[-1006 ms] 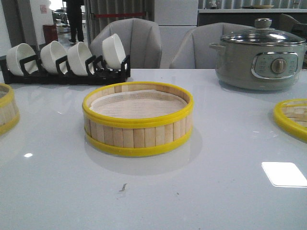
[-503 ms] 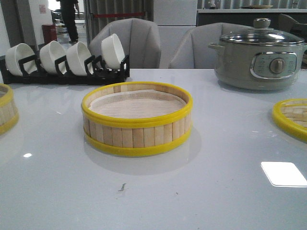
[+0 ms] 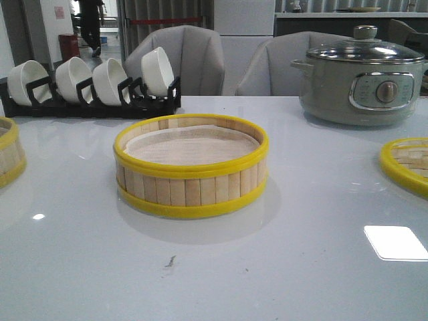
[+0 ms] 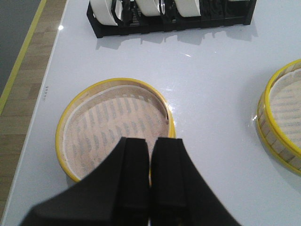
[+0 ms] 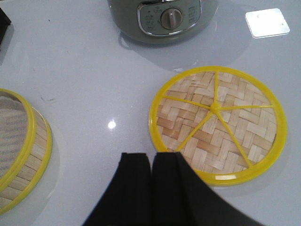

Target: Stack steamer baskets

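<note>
Both end effectors hang over the white surface [image 3: 221, 267] with their black fingers pressed together and nothing between them. Left end effector [image 4: 150, 155] sits above the near rim of one steamer basket [image 4: 115, 127], which lies close to the surface's left edge, its paper liner showing. Right end effector [image 5: 151, 169] hovers just beside the flat woven lid [image 5: 218, 125], between it and the middle basket [image 3: 191, 166]. I count two steamer baskets, well apart: the middle one in full in the front view, the other cut off at the left border. One lid, one grey pot [image 3: 361, 80] at the back right, and four white bowls in a black rack [image 3: 93, 100] at the back left.
</note>
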Motion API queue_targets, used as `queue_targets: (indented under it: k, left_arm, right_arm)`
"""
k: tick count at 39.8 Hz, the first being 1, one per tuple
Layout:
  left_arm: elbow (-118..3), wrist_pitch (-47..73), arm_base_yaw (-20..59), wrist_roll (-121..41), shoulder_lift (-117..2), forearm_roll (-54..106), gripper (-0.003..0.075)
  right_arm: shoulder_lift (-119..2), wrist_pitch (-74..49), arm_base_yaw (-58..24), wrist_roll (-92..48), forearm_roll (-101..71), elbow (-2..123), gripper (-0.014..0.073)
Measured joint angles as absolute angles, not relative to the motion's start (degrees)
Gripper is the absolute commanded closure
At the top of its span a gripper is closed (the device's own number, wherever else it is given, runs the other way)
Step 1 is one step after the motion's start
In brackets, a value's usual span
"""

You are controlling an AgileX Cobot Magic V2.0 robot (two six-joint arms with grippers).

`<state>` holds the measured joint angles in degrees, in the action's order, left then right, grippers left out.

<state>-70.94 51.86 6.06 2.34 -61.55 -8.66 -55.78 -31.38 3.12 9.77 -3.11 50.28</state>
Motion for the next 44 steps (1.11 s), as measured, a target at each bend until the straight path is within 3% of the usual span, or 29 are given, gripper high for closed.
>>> queue_targets:
  k: [3, 7, 12, 14, 23, 44]
  left_arm:
    - [-70.9, 52.2, 6.1, 2.3, -61.7, -8.7, 0.0595]
    - [-70.9, 52.2, 6.1, 2.3, -61.7, -8.7, 0.0497]
    - [-70.9, 51.6, 6.1, 2.3, -62.2, -8.7, 0.0264]
    - [-70.9, 51.4, 6.1, 2.3, -62.8, -8.2, 0.0209]
    - [-70.9, 51.3, 6.1, 2.3, -70.4, -2.9, 0.0256]
    - [-74.6, 40.5, 6.1, 2.3, -99.2, -4.1, 0.0256]
  right_arm:
    - [-55.8, -31.4, 3.1, 8.7, -3.1, 50.3, 0.0354]
    - [-55.8, -31.4, 3.1, 7.9, -3.1, 50.3, 0.0162]
    - [-55.8, -31.4, 3.1, 7.4, -3.1, 50.3, 0.0127]
    - [-55.8, -31.4, 3.1, 7.3, -3.1, 50.3, 0.0127]
    - [-55.8, -33.2, 3.1, 7.2, -3.2, 50.3, 0.0127]
    - [-55.8, -34.8, 3.1, 7.1, -4.3, 50.3, 0.0127]
